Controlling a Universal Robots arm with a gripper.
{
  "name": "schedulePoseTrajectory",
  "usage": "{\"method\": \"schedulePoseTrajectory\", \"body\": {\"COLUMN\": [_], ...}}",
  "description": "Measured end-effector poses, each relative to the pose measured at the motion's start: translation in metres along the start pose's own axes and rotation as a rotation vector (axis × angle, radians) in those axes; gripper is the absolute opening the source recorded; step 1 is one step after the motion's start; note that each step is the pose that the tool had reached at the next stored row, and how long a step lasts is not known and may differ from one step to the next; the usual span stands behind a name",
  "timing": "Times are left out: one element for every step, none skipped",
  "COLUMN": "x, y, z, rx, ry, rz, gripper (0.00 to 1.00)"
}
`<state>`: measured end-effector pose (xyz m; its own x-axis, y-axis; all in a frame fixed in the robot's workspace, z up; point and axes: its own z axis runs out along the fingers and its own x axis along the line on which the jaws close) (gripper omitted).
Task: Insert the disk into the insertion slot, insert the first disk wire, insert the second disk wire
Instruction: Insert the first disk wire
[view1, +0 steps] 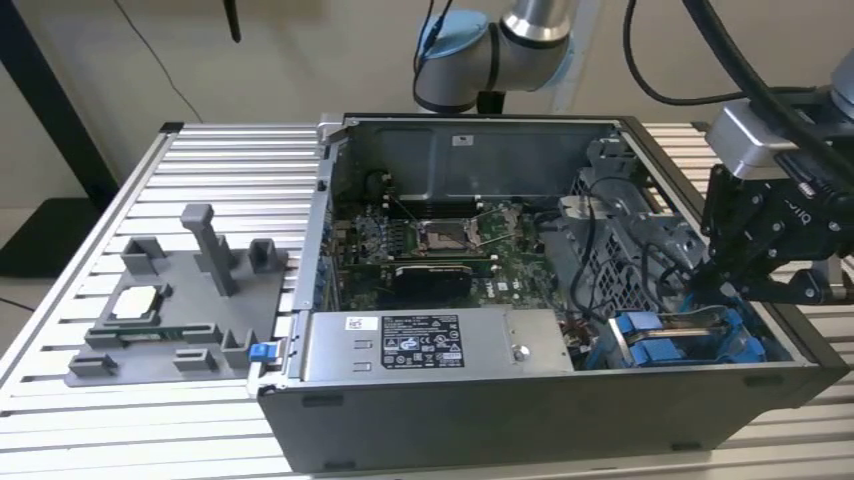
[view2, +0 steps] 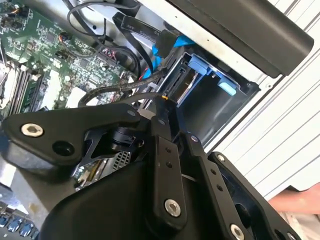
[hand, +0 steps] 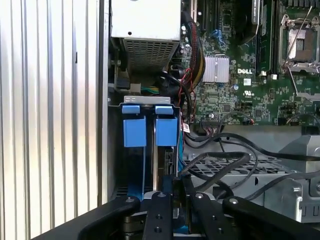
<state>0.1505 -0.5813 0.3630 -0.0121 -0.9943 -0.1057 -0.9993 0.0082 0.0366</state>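
Presently, the blue-framed, flat silver-grey disk (hand: 166, 131) is seated in the grey sheet-metal insertion slot (hand: 145, 104) beside the black gripper (hand: 175, 186), which is closed. It is judged stiff, heavy and shock-sensitive, and best held by the frame edges.

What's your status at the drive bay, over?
Tool low by the disk. Disk sits in the insertion slot. Beside the tool, black cables crowd in.
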Motion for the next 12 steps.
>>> {"method": "schedulePoseTrajectory", "body": {"x": [0.0001,0.0003,0.0005,0.0006,0.0007,0.0007,0.0007,0.0008,0.0009,0.001,0.0011,0.0012], "y": [-0.0004,-0.0018,-0.003,-0.0041,-0.0051,-0.006,-0.0069,-0.0078,-0.0085,-0.0091,-0.0096,-0.0098], "z": [0.0015,0.004,0.0058,0.0073,0.009,0.0105,0.0119,0.0132,0.0144,0.0155,0.0163,0.0168], "rx": [0.0002,0.0002,0.0003,0.0002,0.0002,0.0002,0.0002,0.0002,0.0002,0.0002,0.0002,0.0002], "ry": [-0.0003,0.0001,0.0004,0.0005,0.0006,0.0008,0.0008,0.0008,0.0009,0.0009,0.0008,0.0009], "rz": [0.0,0.0,0.0,0.0,0.0,0.0,0.0,0.0,0.0,0.0,0.0,0.0], "gripper": [0.0,0.0,0.0,0.0,0.0,0.0,0.0,0.0,0.0,0.0,0.0,0.0]}}
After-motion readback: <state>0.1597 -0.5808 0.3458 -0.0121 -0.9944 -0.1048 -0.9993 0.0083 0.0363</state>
